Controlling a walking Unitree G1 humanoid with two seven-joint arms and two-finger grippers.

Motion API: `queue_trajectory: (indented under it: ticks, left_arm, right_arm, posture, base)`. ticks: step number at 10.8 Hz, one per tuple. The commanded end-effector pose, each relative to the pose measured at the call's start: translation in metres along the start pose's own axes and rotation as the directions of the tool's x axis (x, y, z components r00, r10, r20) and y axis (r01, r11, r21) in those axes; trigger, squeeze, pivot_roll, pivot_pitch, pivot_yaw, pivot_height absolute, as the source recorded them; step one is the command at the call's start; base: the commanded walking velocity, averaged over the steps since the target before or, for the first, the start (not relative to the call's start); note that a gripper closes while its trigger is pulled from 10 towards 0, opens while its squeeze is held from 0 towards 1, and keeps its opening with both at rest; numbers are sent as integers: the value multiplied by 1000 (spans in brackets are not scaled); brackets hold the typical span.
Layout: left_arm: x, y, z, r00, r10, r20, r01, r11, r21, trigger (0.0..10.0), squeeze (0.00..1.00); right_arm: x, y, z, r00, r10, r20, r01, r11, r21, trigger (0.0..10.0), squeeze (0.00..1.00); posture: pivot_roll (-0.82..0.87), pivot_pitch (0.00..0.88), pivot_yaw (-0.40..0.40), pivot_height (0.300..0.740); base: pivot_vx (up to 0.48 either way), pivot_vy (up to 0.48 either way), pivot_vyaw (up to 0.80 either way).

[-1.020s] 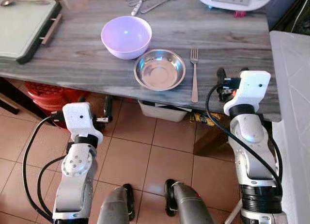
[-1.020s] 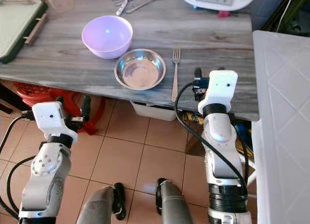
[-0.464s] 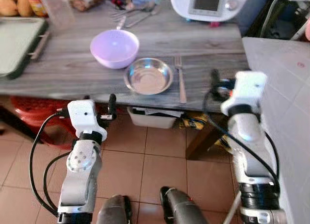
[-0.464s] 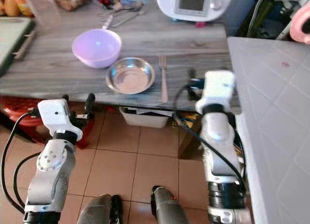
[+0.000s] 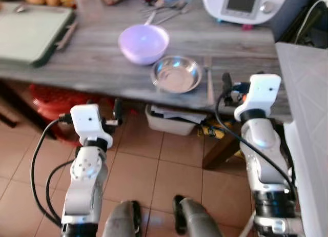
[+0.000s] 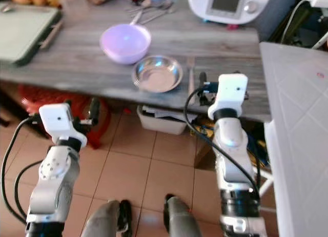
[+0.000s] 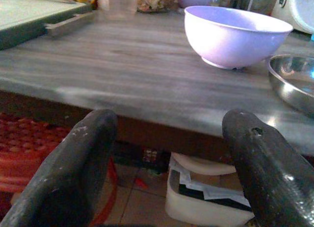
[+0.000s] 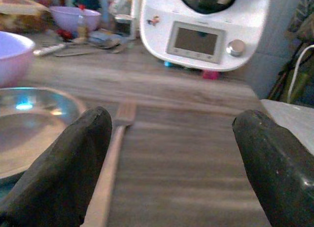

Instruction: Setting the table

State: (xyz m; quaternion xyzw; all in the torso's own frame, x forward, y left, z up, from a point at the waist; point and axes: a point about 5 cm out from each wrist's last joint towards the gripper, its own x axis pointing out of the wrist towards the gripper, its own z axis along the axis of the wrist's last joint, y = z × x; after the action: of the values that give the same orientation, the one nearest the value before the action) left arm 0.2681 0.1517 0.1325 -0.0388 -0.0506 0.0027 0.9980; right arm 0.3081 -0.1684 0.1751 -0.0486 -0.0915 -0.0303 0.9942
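A lilac bowl and a steel bowl stand side by side near the front edge of the grey wooden table. A fork lies just right of the steel bowl, its tines pointing to the back. My left gripper hangs open and empty below the table's edge, left of the bowls. The left wrist view looks over the tabletop at the lilac bowl. At the table edge, right of the fork, my right gripper is open with nothing in it.
A green tray lies at the table's left. A white kitchen machine and loose cutlery are at the back. Under the table sit a red stool and a white box. A white tiled counter borders the right.
The whole picture has shifted and blurred, so the camera moved; the table looks a little farther away. Bowls and fork lie as before. Both grippers stay open and empty.
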Motion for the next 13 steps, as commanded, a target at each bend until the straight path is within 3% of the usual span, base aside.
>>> queue_trajectory:
  ticks: [1, 3, 6, 9, 12, 13]
  left_arm:
    - [-3, 3, -2, 1000, 12, -7, -12, 1000, 2, 10000, 0]
    - [-10, 10, -6, 999, 24, -23, -24, 1000, 17, 10000, 0]
    - [-17, 21, -21, 998, 40, -57, -36, 997, 61, 10000, 0]
    - [-28, 27, -40, 994, 23, -105, -15, 997, 82, 10000, 0]
    - [-14, 14, -37, 998, -27, -61, 32, 996, 86, 10000, 0]
    - [-15, 11, -36, 997, -68, -36, 71, 995, 68, 10000, 0]
  right_arm:
    - [-9, -2, -9, 999, 11, -34, -11, 1000, 3, 10000, 0]
    - [-31, -11, -22, 998, 11, -69, -14, 999, -35, 10000, 0]
    - [-44, -23, -43, 990, -30, -137, 19, 996, -84, 10000, 0]
    - [-59, -27, -66, 979, -35, -201, 28, 999, -40, 10000, 0]
    - [-39, -18, -65, 986, -35, -164, 15, 993, -120, 10000, 0]
    - [-41, -21, -70, 978, -44, -204, 28, 997, -78, 10000, 0]
  posture:
    - [-38, 131, 2, 740]
    - [-35, 132, -2, 740]
    - [-17, 80, -6, 740]
    - [-13, 0, -7, 740]
    - [-28, 0, -1, 740]
    - [-32, 1, 0, 740]
  base:
    - [-247, 0, 0]
    - [-255, 0, 0]
    - [-255, 0, 0]
    - [-84, 0, 0]
    - [0, 0, 0]
    - [0, 0, 0]
